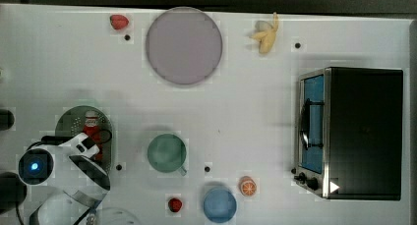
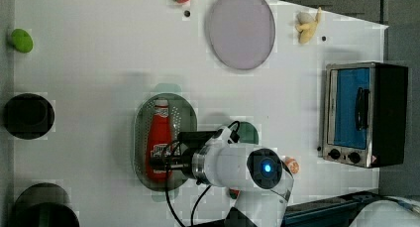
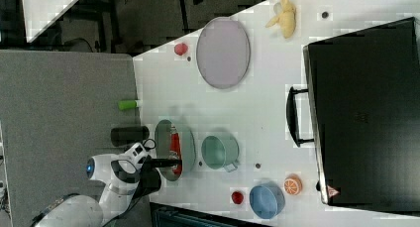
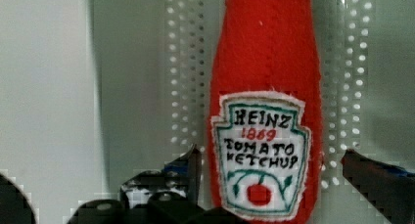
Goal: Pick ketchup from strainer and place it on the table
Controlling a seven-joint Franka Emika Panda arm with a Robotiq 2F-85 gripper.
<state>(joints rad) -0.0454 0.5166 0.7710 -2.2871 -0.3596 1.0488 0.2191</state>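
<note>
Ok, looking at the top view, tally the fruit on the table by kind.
Strawberries: 2
Peeled banana: 1
Orange half: 1
Total: 4

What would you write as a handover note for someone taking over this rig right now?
Gripper: open, its fingers either side of the label end of the soft red ketchup bottle, nothing held.
Ketchup lies flat in the pale green perforated oval strainer on the white table.
Done: approach over the strainer.
Left: close on the bottle, lift it out, set it on the table.
</note>
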